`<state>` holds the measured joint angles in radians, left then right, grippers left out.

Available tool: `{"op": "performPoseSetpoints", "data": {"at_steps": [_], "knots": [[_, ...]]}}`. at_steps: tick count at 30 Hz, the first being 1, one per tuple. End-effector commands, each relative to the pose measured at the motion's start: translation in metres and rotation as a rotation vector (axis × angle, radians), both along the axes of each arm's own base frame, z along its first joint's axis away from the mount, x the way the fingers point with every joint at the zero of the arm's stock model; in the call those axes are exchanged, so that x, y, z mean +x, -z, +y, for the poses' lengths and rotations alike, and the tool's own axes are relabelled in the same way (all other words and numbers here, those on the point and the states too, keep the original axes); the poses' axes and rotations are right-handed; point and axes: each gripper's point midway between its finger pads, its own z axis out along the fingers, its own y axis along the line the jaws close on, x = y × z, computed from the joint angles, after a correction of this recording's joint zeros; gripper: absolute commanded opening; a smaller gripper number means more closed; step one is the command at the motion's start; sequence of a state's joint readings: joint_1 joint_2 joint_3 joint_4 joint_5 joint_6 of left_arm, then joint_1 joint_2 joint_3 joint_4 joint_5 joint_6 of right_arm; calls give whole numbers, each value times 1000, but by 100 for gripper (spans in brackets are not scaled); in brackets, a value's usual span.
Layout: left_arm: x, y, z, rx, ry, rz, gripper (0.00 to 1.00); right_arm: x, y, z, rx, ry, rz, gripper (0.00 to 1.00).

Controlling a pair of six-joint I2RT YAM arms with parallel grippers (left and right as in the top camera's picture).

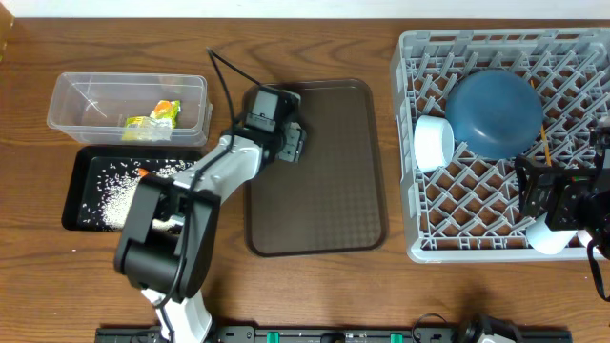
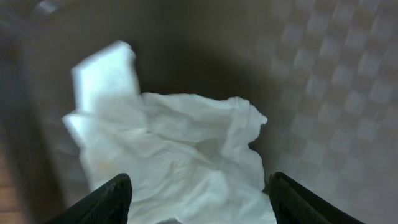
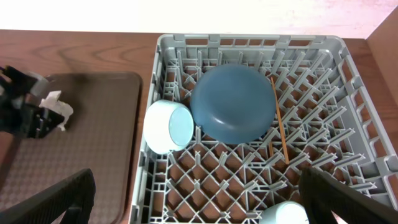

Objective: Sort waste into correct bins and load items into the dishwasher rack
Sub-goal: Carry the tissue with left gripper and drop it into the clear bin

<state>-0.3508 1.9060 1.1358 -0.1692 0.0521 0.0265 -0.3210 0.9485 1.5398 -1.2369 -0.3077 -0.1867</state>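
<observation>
Up close, white paper (image 2: 180, 155) fills the gap between the left jaws; grip unclear.
Overhead hides it; right jaws gape above the rack (image 3: 249, 41).

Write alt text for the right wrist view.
Grey dishwasher rack holding an upturned dark blue bowl, a light blue cup on its side and a chopstick. Beside it, the left gripper is at white paper over a brown tray.

Soft, even light with faint shadows; the left wrist view is dim, its white paper (image 2: 180, 155) blurred; other views sharp.
</observation>
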Motion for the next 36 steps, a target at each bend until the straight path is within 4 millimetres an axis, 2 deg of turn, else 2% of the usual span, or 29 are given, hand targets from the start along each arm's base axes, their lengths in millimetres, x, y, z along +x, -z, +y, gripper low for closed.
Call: {"op": "performPoseSetpoints", "data": {"at_steps": [1,3,4,6,8,10,12,14,17,20,23,27,32,34,35,36], "knots": [[-3,11,-4,21,10,15,71,0,-3,5,15,-14,-9,99],[-3,14,-4,22,10,19,63,0,-3,5,16,-14,-9,99],[-3,14,-4,21,10,18,50,0,-3,5,16,-14,-9,99],[-1,7,-4,17,10,5,31,0,-3,5,16,-14,-9,99],[1,-8,-5,6,10,-23,15,0,-3,5,15,-14,-9,99],[2,-31,-5,-8,8,-62,6,0,-3,5,16,-14,-9,99],[3,-62,-3,-24,1,-123,6,0,-3,5,16,-14,-9,99],[6,-93,10,-6,-39,-195,6,0,-3,5,15,-14,-9,99],[8,-134,41,54,-136,-296,6,0,-3,5,15,-14,-9,99],[8,-156,75,123,-198,-349,6,0,-3,5,16,-14,-9,99],[12,-157,113,183,-262,-350,6,0,-3,5,16,-14,-9,99],[22,-136,163,176,-377,-308,6,0,-3,5,15,-14,-9,99],[38,-105,195,106,-432,-268,6,0,-3,5,15,-13,-9,99],[41,-99,201,75,-451,-263,17,0,-3,5,16,-14,-9,99],[42,-98,199,53,-440,-259,35,0,-3,5,15,-13,-9,99],[42,-98,196,34,-427,-257,48,0,-3,5,16,-14,-9,99]]}}
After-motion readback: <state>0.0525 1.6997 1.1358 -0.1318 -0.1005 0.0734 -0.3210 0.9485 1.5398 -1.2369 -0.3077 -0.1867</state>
